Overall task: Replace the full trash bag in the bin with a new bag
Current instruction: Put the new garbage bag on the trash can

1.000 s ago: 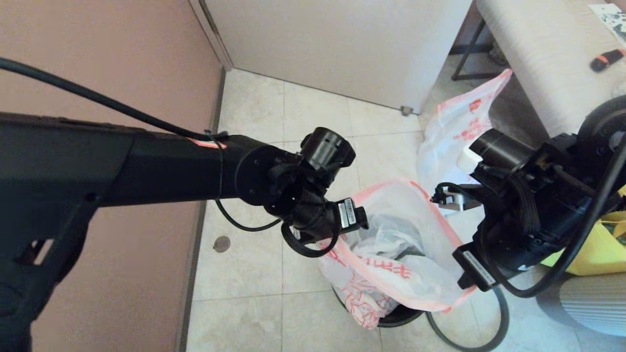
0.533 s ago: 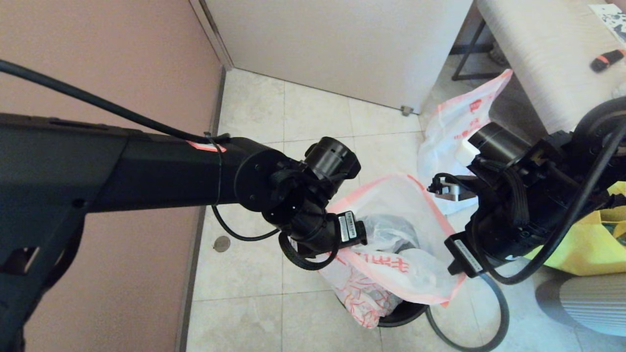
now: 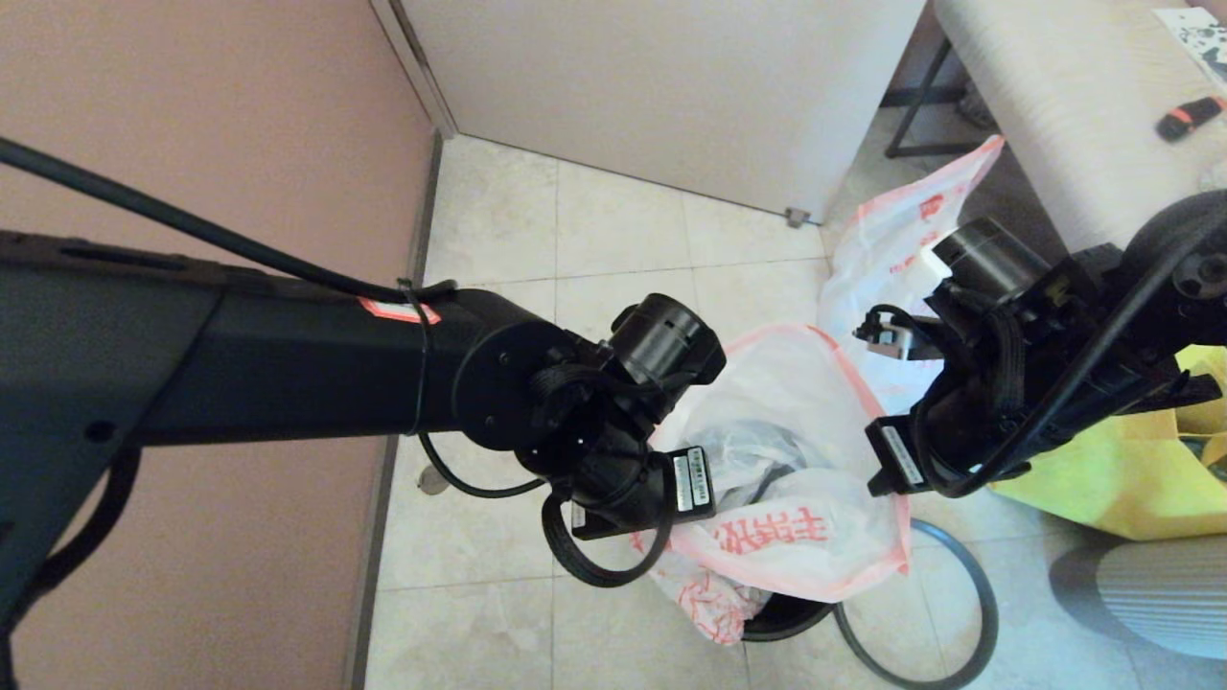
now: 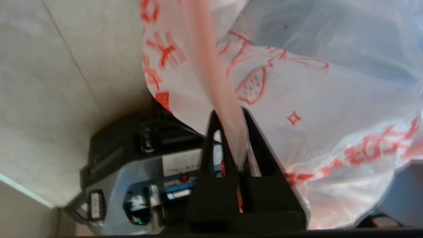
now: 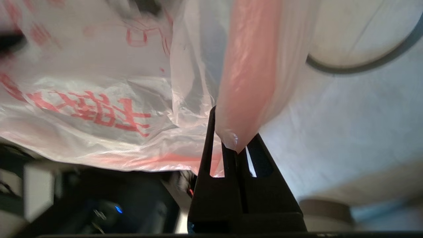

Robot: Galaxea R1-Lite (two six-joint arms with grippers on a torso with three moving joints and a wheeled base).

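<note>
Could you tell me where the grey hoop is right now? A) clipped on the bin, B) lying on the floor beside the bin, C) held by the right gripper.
B: the grey hoop lies flat on the tiles beside the bin, held by neither gripper.

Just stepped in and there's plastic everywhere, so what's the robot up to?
It is fitting a new bag into the bin. The left hand and the right hand each pinch the bag's pink rim on opposite sides, holding its mouth open over the bin. The bin's grey hoop lies on the floor beside it, not yet fitted. The full trash bag sits behind, against the bench.
</note>
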